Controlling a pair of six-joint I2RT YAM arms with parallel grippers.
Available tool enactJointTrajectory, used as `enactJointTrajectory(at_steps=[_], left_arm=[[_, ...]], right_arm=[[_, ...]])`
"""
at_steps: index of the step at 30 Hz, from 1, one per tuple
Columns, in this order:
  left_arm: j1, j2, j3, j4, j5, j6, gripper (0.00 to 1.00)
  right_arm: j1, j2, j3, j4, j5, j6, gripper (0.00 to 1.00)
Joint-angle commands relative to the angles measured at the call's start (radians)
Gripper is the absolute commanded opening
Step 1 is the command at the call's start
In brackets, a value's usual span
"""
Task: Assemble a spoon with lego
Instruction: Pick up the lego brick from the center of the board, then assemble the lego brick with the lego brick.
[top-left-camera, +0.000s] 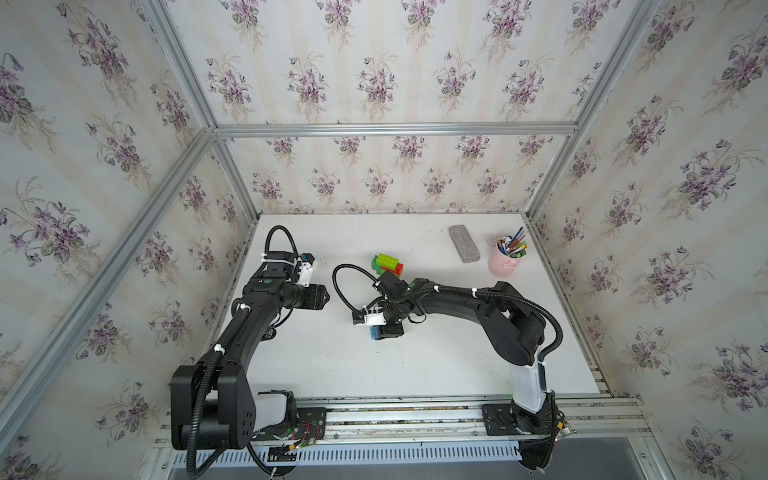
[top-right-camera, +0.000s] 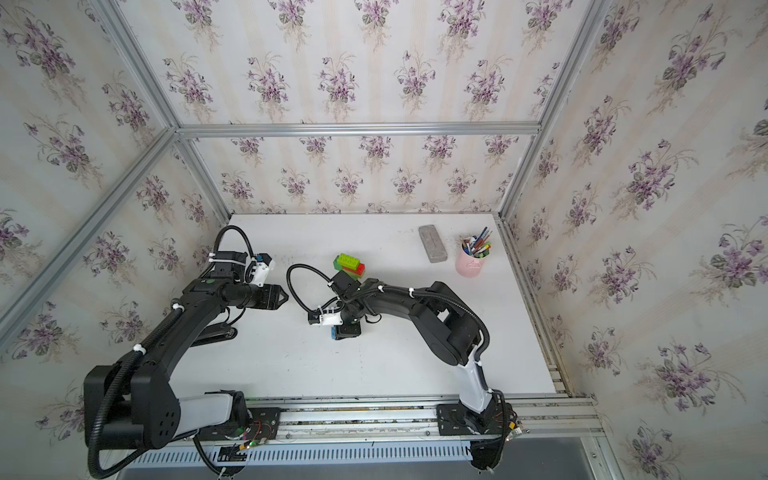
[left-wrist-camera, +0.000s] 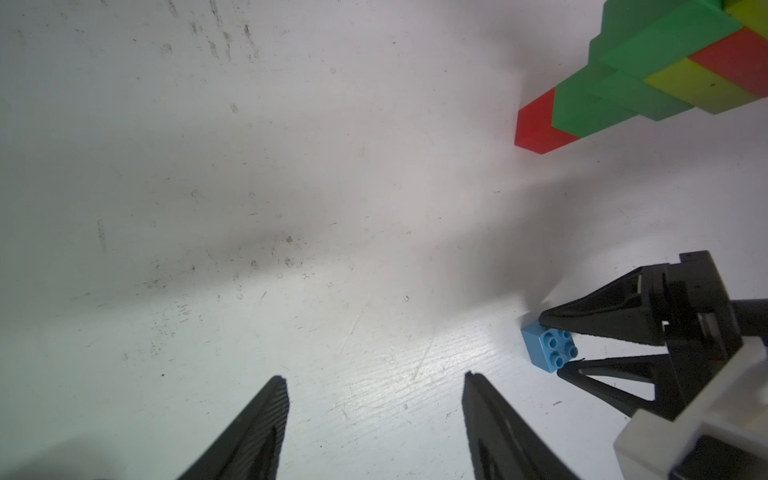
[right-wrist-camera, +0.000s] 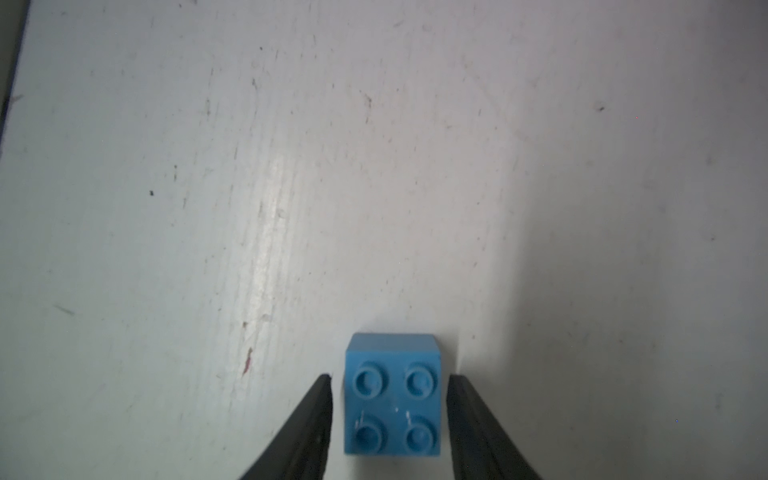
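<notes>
The walls (top-left-camera: 374, 83) on three sides carry pale wallpaper (top-left-camera: 673, 199) with purple flowers; silver metal bars (top-left-camera: 395, 129) run along their corners; the white table (top-left-camera: 415, 365) is scratched.

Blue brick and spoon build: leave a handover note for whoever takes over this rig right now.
Left pincer: open, empty, above bare table.
Right pincer: open, straddling the blue brick with a thin gap each side; not gripped yet.
Blue brick: studs up on the table, apart from the spoon build.
Done: green, lime and red bricks are stacked together.
To do: grip the blue brick, then probably press it onto the spoon build.
</notes>
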Motion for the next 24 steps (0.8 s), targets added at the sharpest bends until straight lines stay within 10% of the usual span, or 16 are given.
enactJointTrajectory(at_steps=[1,24], left_arm=[[0.001,-0.004,-0.003,0.017,0.013,0.011,0.69],[-0.037,-0.086,-0.083,0.145,0.097,-0.072,0.68]], right_arm=[[0.000,0.005,0.008,-0.011,-0.029,0.003,0.48],[-0.059,-0.159,0.129,-0.138,0.048,0.126,0.25]])
